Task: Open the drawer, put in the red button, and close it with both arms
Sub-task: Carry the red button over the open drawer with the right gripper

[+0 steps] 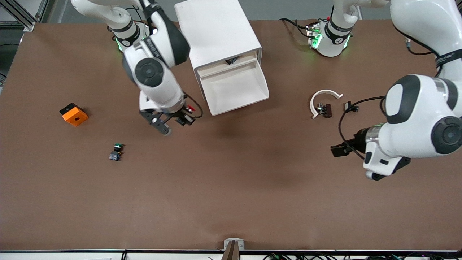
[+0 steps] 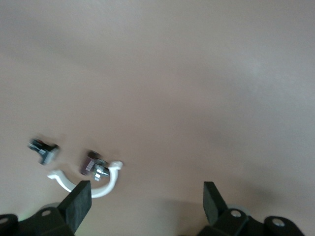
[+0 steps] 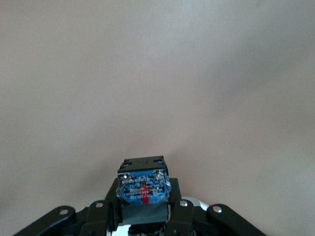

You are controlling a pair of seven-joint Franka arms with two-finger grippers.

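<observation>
Over bare table beside the open drawer (image 1: 234, 86), right gripper (image 3: 143, 209) clamps one red button (image 3: 143, 185), blue base showing; one green-capped switch (image 1: 116, 151) lies apart; left gripper (image 2: 147, 206) waits, fingers spread.

A blue base with a red stripe is shown on the red button (image 3: 143, 188), clamped in the black right gripper (image 3: 142, 209). White cabinet (image 1: 220, 32), cream drawer (image 1: 234, 88), orange block (image 1: 73, 114), brown table (image 1: 231, 187).
</observation>
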